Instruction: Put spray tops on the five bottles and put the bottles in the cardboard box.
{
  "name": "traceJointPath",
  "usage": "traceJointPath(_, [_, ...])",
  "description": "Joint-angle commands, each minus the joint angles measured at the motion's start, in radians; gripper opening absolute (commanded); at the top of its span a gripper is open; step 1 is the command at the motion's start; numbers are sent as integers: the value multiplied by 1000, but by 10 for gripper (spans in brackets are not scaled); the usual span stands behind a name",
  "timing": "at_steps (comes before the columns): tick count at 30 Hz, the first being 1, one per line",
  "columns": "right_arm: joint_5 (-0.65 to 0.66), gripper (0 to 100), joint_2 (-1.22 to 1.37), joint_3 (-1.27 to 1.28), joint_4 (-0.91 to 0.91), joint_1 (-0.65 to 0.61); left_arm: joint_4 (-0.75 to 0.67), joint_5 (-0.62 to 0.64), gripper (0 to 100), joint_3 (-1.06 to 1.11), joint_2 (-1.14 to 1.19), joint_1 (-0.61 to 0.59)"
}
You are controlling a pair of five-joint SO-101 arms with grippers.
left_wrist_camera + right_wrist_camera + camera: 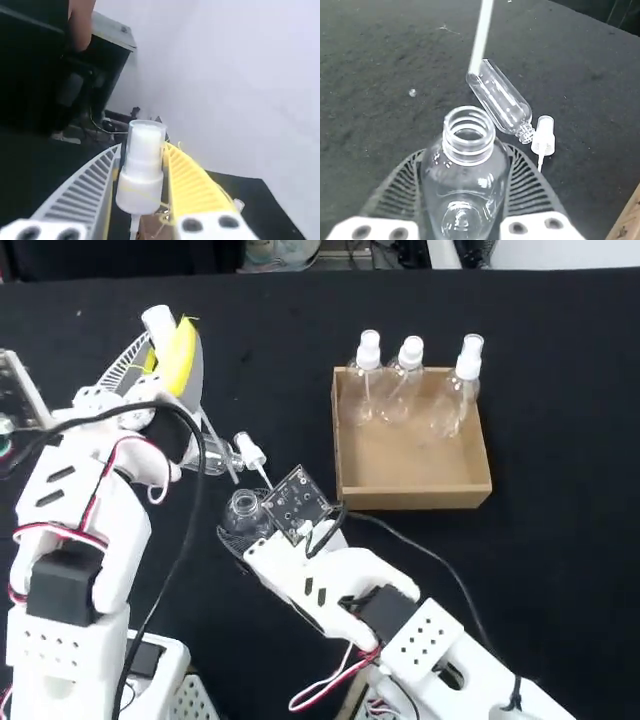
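Note:
My left gripper (165, 332) is raised over the table's far left, shut on a white spray top (142, 167) between its white and yellow fingers. A thin white dip tube (481, 35) hangs down from it. My right gripper (467, 155) is shut on a clear open-necked bottle (243, 512), held upright left of the cardboard box (415, 490). Another clear bottle (500, 102) lies on its side on the black cloth, with a loose spray top (542, 142) beside its neck. Three bottles with spray tops (368, 380) (403, 385) (458, 390) stand along the box's far wall.
The box's near half (410, 460) has bare floor. A corner of the box (631, 220) lies close to my right gripper. Cables (400, 535) run over the cloth by the right arm. Open black cloth stretches to the right of the box.

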Motion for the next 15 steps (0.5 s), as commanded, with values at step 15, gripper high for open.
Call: traceJointPath(15, [-8, 11, -21, -5, -26, -15, 54, -107, 29, 33, -25, 71])
